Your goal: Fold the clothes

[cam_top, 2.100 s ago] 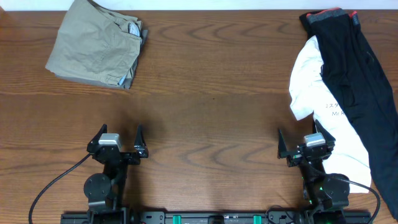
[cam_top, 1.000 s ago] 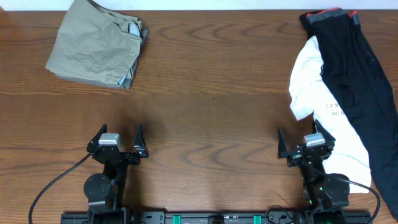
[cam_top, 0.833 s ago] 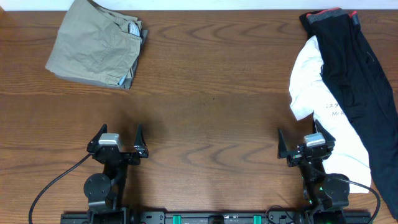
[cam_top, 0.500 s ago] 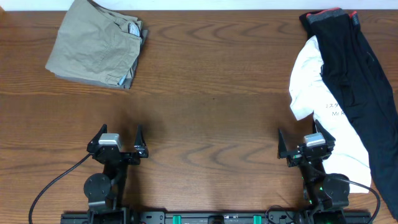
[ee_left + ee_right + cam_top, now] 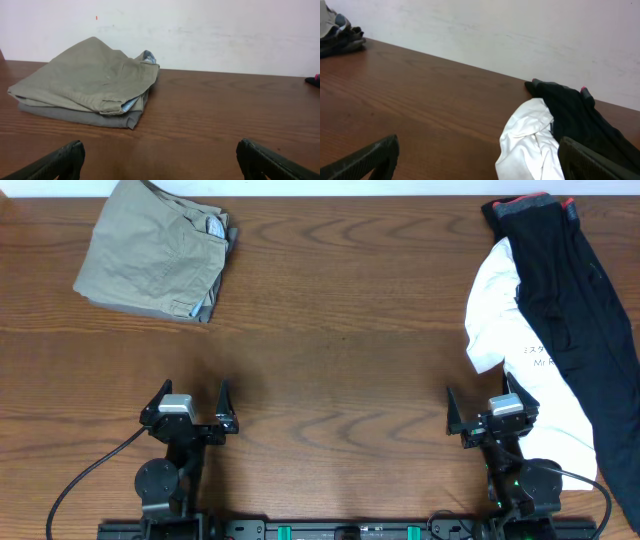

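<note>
The long black trousers (image 5: 572,290) lie stretched along the table's right edge, grey waistband with red-orange stripes at the far end, draped over a white T-shirt. They also show in the right wrist view (image 5: 575,117). My left gripper (image 5: 191,396) is open and empty near the front left. My right gripper (image 5: 485,402) is open and empty near the front right, its right finger beside the white T-shirt's edge.
A white T-shirt (image 5: 500,320) with small print lies under the black trousers; it shows in the right wrist view (image 5: 530,140). Folded khaki-beige trousers (image 5: 155,250) sit at the far left, also in the left wrist view (image 5: 87,82). A white wall stands behind the table.
</note>
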### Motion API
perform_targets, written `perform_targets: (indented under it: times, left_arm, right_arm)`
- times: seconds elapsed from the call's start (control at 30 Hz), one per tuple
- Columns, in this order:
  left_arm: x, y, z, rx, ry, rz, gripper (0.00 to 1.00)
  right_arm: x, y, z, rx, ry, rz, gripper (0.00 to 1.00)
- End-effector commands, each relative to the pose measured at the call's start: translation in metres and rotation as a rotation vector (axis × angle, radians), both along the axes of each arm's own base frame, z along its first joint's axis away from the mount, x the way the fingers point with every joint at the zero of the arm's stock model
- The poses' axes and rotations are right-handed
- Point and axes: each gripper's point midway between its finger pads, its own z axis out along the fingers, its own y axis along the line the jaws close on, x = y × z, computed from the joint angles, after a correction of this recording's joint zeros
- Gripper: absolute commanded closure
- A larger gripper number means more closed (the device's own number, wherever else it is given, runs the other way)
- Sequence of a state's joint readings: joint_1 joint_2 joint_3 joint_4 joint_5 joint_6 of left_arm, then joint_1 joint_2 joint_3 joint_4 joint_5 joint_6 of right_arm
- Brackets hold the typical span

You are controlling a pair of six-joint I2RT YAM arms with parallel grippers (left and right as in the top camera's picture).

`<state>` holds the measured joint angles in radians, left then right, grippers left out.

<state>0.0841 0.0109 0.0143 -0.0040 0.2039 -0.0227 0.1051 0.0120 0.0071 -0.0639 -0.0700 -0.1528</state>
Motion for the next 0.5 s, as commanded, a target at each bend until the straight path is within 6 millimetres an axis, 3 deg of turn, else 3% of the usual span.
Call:
perform_targets:
  times: [0.0,0.47]
  left_arm:
    - [-0.0014,-0.0044,-0.0134,-0.009,0.044,-0.027,0.02]
    - [-0.0014,-0.0044,-0.0135,-0.009,0.045,-0.027,0.02]
  right_arm:
    - [-0.0003,0.0005,-0.0006,0.017,0.003,-0.001,0.01]
    - [-0.0003,0.0004,-0.0006,0.017,0.003,-0.002,0.01]
